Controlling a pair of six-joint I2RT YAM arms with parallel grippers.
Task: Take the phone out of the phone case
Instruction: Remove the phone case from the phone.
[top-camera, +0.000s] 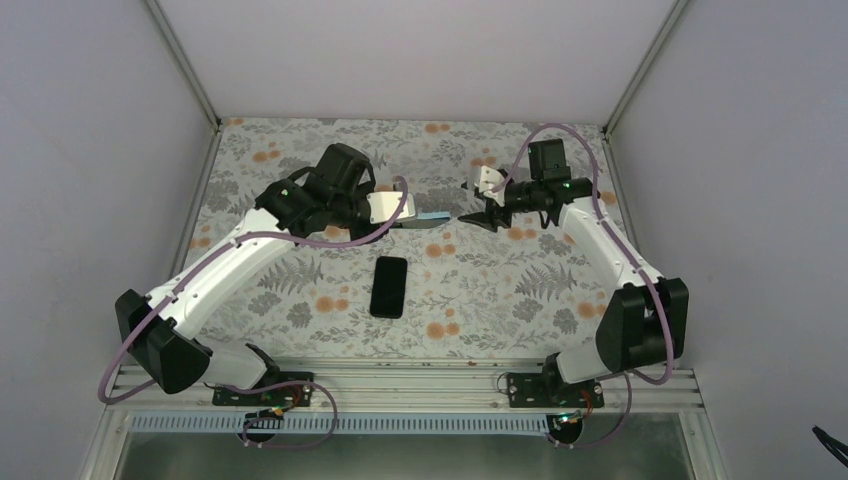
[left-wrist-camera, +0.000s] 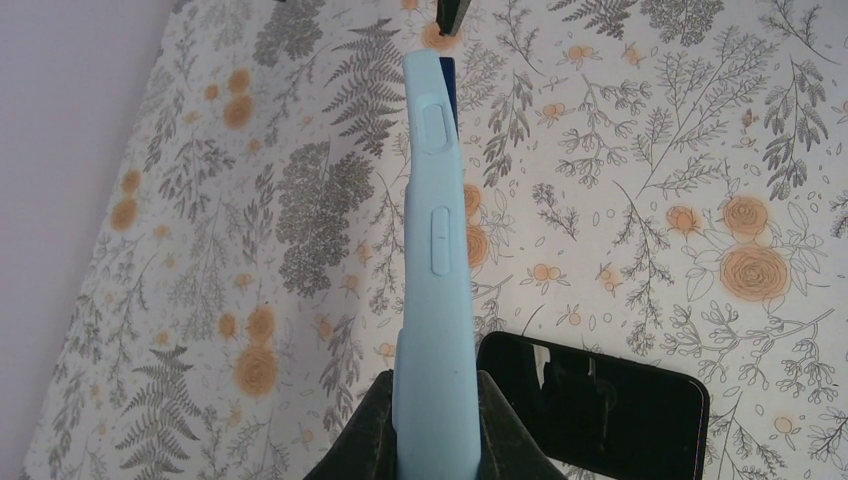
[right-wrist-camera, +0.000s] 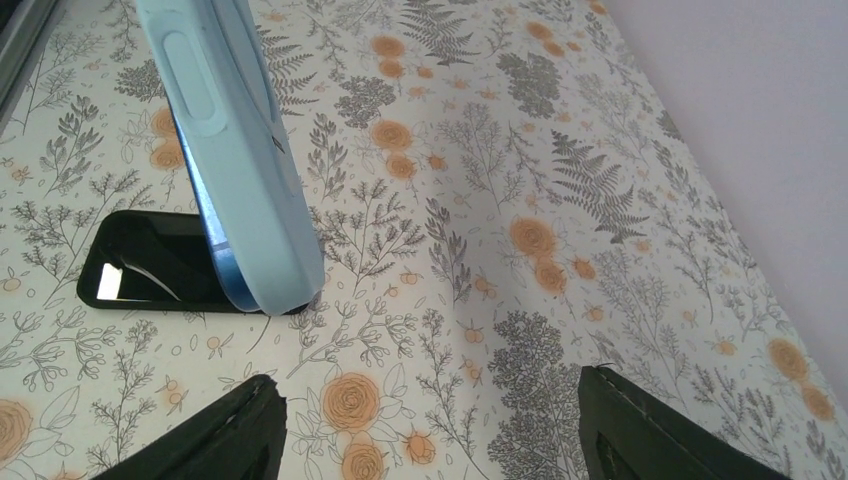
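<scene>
My left gripper (top-camera: 408, 214) is shut on one end of a light blue phone case (top-camera: 432, 216) and holds it edge-on above the table. In the left wrist view the case (left-wrist-camera: 436, 250) stands up between the black fingers (left-wrist-camera: 365, 430), side buttons showing. A black phone (top-camera: 389, 286) lies flat on the table below, apart from the case; it also shows in the left wrist view (left-wrist-camera: 600, 400) and the right wrist view (right-wrist-camera: 150, 265). My right gripper (top-camera: 482, 214) is open and empty just off the case's free end (right-wrist-camera: 240, 150), its own fingers (right-wrist-camera: 230, 430) spread wide.
The table is covered with a floral cloth (top-camera: 500, 290). Grey walls enclose the left, back and right sides. A metal rail (top-camera: 400, 375) with both arm bases runs along the near edge.
</scene>
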